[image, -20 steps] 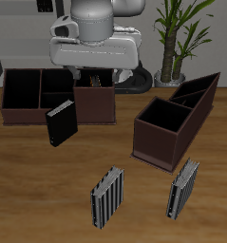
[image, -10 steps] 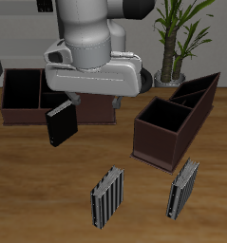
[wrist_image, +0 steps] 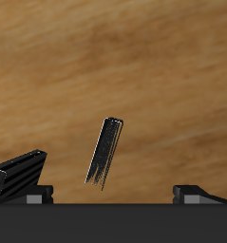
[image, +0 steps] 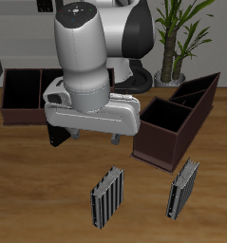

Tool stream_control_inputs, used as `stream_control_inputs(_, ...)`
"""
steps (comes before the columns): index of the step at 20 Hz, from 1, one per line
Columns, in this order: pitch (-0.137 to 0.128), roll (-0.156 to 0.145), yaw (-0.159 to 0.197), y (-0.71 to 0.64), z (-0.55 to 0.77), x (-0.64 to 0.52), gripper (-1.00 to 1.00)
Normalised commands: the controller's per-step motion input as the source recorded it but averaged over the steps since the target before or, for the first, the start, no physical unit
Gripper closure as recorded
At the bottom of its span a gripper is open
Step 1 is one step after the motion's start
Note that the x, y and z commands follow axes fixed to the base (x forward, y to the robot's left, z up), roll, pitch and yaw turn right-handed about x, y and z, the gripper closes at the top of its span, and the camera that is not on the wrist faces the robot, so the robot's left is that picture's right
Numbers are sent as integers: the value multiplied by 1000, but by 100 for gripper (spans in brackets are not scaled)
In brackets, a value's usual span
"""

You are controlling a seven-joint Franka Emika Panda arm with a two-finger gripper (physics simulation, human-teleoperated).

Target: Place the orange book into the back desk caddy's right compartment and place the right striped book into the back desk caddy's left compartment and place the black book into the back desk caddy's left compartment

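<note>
Your claw [image: 95, 139] is hanging spread wide over the wooden table [image: 29, 190], with nothing between the fingers [image: 75, 136]. In the wrist view you're seeing both fingertips [wrist_image: 191, 193] well apart and a dark book on the wood below them. The left striped book [image: 107, 197] is standing upright near the table's front edge, apart from the claw, and it's showing in the wrist view [wrist_image: 105, 152], tilted. The paler striped book [image: 183, 188] is standing beside it, apart. The black book [image: 58, 139] is peeking out from behind the claw's housing, just in front of the back desk caddy [image: 20, 95], which your arm is partly hiding. The slanted-end caddy [image: 172, 128] is sitting off to the other side. A second dark book [wrist_image: 18, 173] is showing in the wrist view; you can't tell which.
</note>
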Motion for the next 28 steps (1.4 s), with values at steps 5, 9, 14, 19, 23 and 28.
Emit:
stream_control_inputs(5,-45,-18,-31,52,-381,31,-100)
stream_control_inputs(9,-39,-5,-29,147,-430,64,-100)
stream_control_inputs(14,11,-16,-20,-156,-370,98,-100)
stream_control_inputs(19,0,-19,-18,-30,-353,-18,-100)
stream_control_inputs(23,-125,-76,-42,145,-214,-224,-100)
stream_control_inputs(28,-105,-74,8,171,-48,-81,-100)
